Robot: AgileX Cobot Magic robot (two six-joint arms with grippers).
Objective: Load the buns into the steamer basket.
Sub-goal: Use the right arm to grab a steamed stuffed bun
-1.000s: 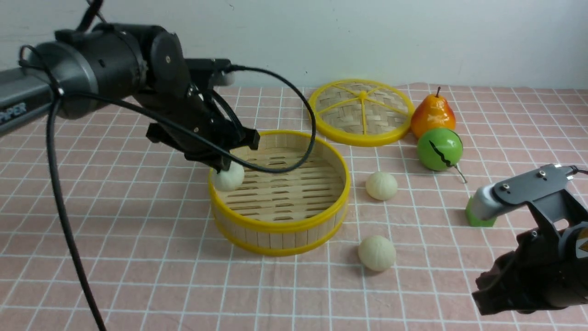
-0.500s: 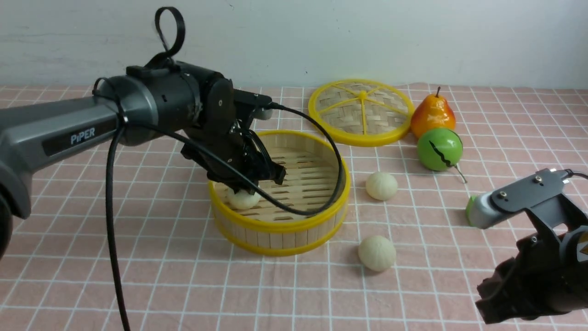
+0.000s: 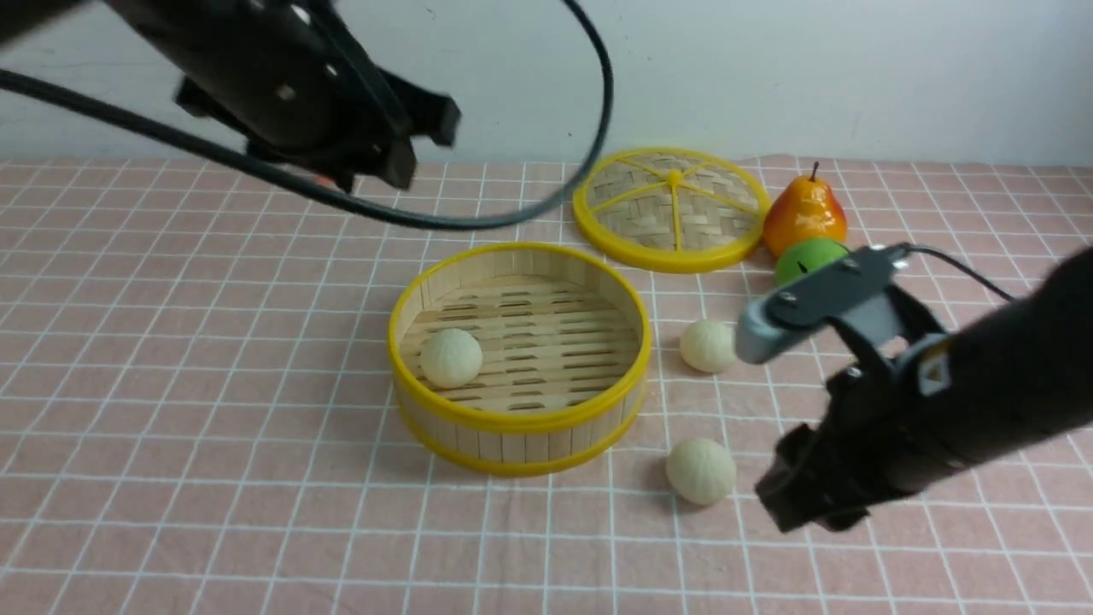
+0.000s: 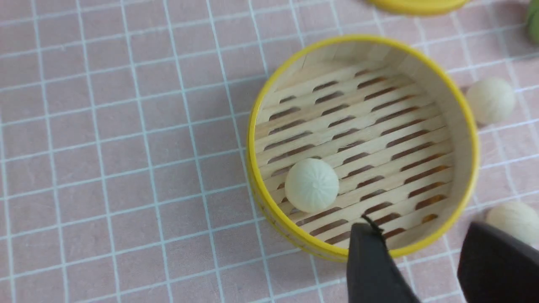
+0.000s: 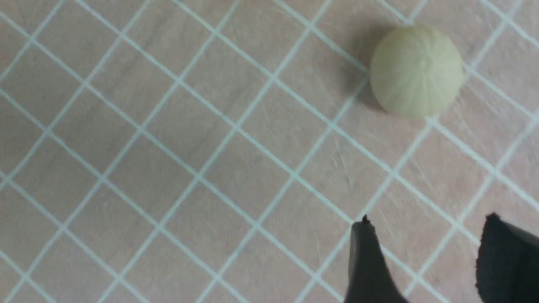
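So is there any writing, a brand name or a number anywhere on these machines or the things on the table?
No word or number can be read in these pictures.
A small orange-and-white sticker on the right arm: too blurred to read.
On the left arm: motion blur, no lettering shows.

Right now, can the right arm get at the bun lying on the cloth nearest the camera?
Probably yes: the open right end effector hovers just beside that bun, with only bare cloth between them.
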